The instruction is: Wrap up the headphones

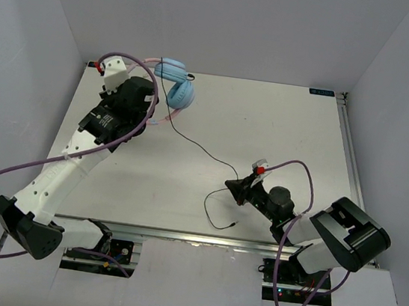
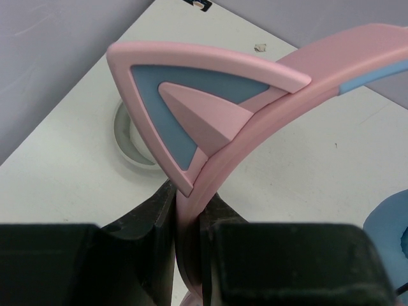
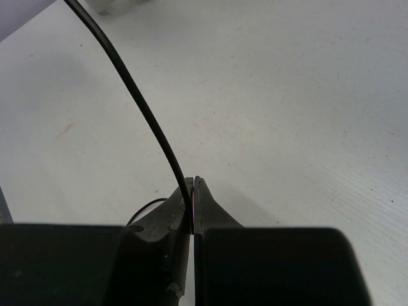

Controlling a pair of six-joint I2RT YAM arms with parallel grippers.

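The headphones (image 1: pixel 177 85) with light-blue earcups are at the table's far left. My left gripper (image 1: pixel 152 108) is shut on their pink headband (image 2: pixel 255 140), just below a pointed cat ear (image 2: pixel 191 102); one blue earcup (image 2: pixel 392 226) shows at the right edge of the left wrist view. The thin black cable (image 1: pixel 198 146) runs from the earcups across the table to my right gripper (image 1: pixel 235 188), which is shut on the cable (image 3: pixel 143 111). Past the gripper the cable loops on the table, and its plug end (image 1: pixel 234 223) lies near the front edge.
A grey-white round ring (image 2: pixel 127 137) lies on the table beyond the cat ear. White walls close in the table on the left, back and right. A metal rail (image 1: pixel 179 234) runs along the front edge.
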